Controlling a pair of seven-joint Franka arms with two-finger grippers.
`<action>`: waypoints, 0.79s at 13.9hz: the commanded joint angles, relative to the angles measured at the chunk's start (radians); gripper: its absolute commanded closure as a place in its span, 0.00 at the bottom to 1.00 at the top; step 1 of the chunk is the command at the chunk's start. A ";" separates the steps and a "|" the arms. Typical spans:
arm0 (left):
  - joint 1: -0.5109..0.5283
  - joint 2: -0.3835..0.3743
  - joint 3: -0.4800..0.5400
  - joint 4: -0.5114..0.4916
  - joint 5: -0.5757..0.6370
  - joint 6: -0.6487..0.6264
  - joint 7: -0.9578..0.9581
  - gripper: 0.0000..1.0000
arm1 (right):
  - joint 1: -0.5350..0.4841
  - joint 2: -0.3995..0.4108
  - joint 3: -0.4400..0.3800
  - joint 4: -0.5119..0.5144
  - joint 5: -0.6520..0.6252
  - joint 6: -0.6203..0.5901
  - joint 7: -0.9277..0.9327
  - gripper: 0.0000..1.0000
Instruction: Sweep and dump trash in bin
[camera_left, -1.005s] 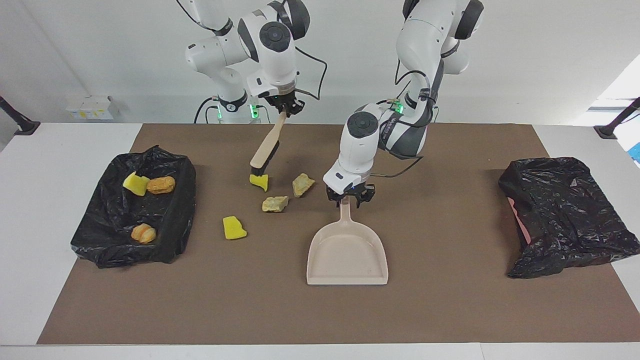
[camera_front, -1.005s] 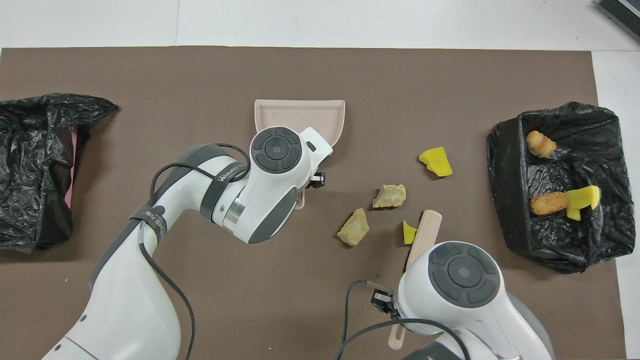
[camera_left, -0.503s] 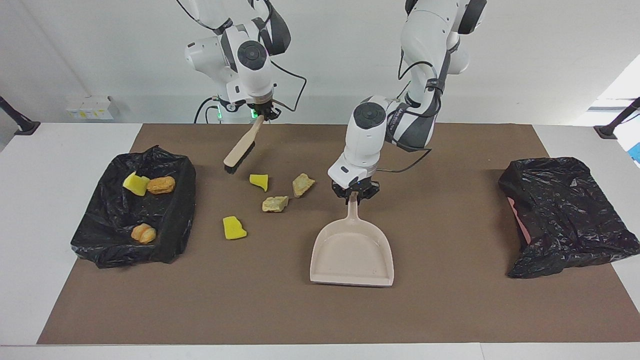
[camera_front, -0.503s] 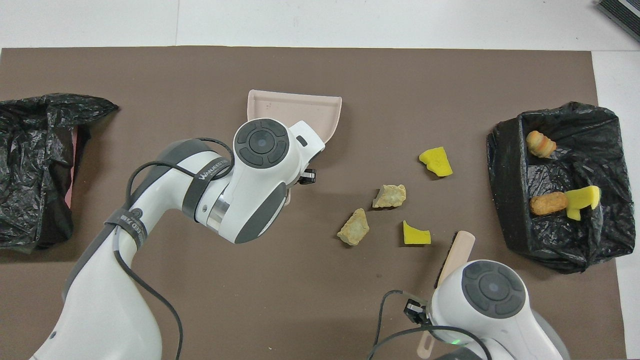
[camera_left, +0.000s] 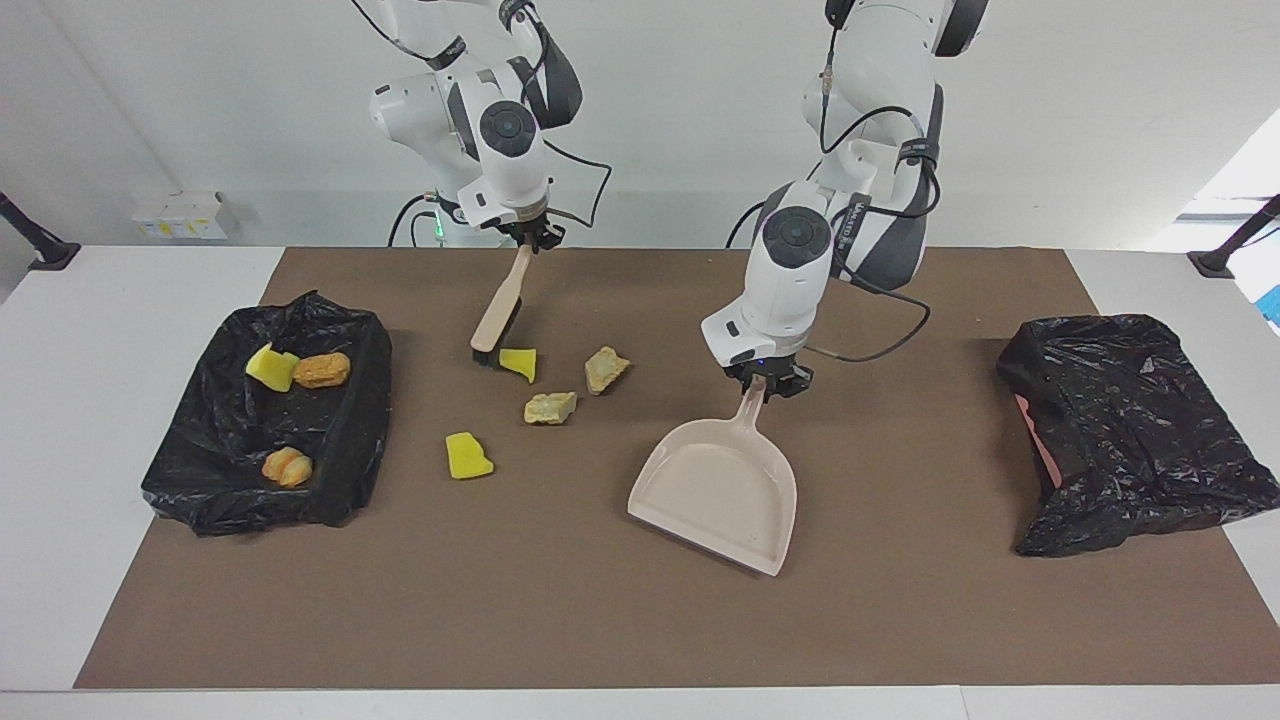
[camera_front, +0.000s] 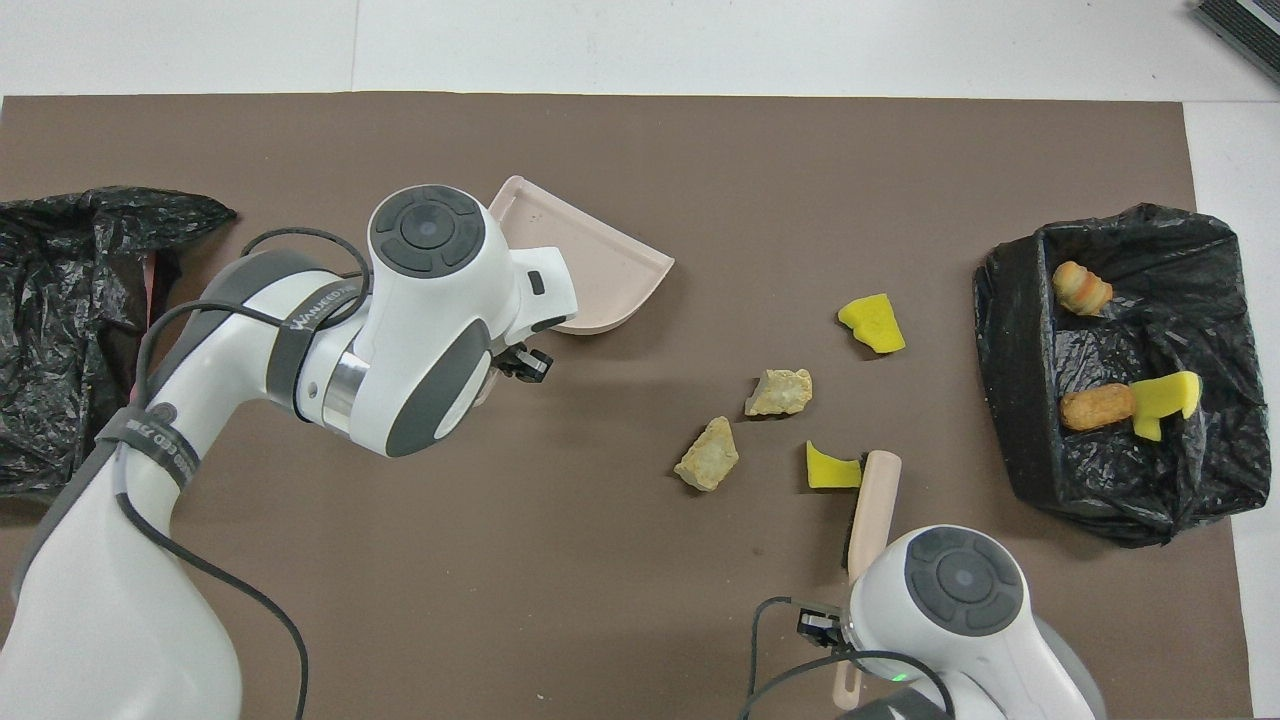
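A brown mat (camera_left: 900, 620) covers the worktop, with two white robot arms reaching in from the robots' end.

The left tool (camera_left: 768, 383) is clamped on the handle of a beige dustpan (camera_left: 722, 492), near the middle of the mat. The pan sits tilted, its open mouth turned toward about seven o'clock in the facing view.

The right tool (camera_left: 530, 238) is clamped on the top of a beige-handled brush (camera_left: 497, 315). The brush slants down to the mat, its black bristles just beside a yellow sponge wedge (camera_left: 519, 362).

Four scraps of trash lie loose on the mat, between the brush and the dustpan. From the wedge, a pale crumbly lump (camera_left: 606, 368) lies at three o'clock in the facing view, a second pale lump (camera_left: 550, 407) at five o'clock, and a yellow sponge chunk (camera_left: 467, 456) at seven o'clock, farthest from the robots.

A black-lined bin (camera_left: 350, 440) stands at the right arm's end of the worktop. In it are a yellow sponge piece (camera_left: 269, 368) touching an orange-brown bread-like piece (camera_left: 322, 370), and another bread-like piece (camera_left: 287, 467) farther from the robots.

A crumpled black bag (camera_left: 1130, 430) lies at the left arm's end.
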 joint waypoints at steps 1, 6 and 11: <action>0.027 -0.025 -0.003 -0.019 -0.009 -0.023 0.169 1.00 | -0.007 0.078 0.004 0.026 0.019 0.076 -0.079 1.00; 0.047 -0.022 -0.003 -0.015 0.027 -0.007 0.378 1.00 | -0.004 0.254 0.007 0.217 0.061 0.096 -0.139 1.00; 0.075 -0.031 -0.003 -0.019 0.059 -0.024 0.719 1.00 | -0.012 0.322 0.006 0.326 0.062 0.061 -0.277 1.00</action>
